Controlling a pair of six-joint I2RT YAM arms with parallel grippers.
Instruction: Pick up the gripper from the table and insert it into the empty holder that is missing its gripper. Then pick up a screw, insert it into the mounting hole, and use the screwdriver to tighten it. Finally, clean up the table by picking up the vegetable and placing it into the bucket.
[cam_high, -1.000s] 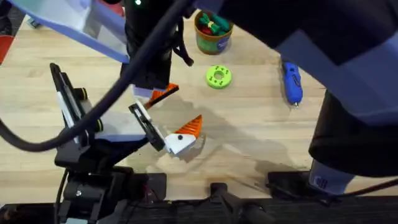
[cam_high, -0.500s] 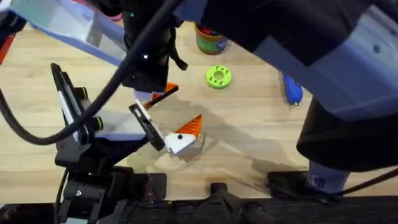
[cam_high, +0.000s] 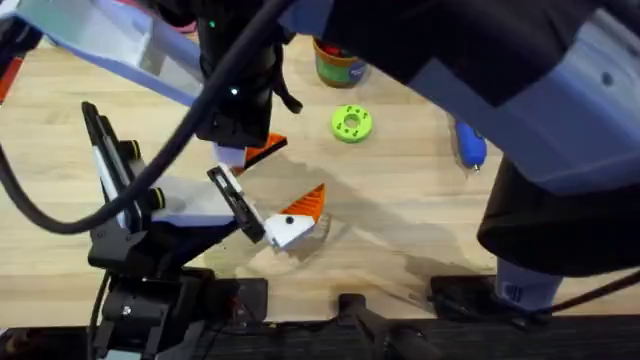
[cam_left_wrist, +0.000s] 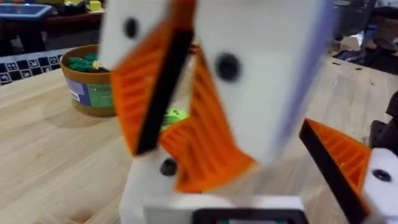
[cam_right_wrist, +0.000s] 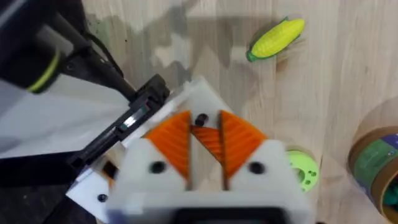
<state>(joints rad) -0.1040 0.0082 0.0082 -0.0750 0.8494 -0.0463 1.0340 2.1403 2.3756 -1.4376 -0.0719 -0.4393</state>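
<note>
Your right fingers (cam_right_wrist: 208, 143), pads pressed nearly together, hang over the worktop's (cam_high: 400, 210) middle, the vegetable (cam_right_wrist: 277, 38) lying loose just beyond them, long axis slanted, the bucket (cam_high: 340, 62) at the far edge, right arm nearer.

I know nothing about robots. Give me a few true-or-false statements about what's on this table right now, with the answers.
1. The blue screwdriver lies on the table. True.
2. The yellow toy vegetable is inside the bucket. False: it lies on the bare wood.
3. The green disc with holes lies flat on the table near the bucket. True.
4. The bucket is tipped over on its side. False: it stands upright.
</note>
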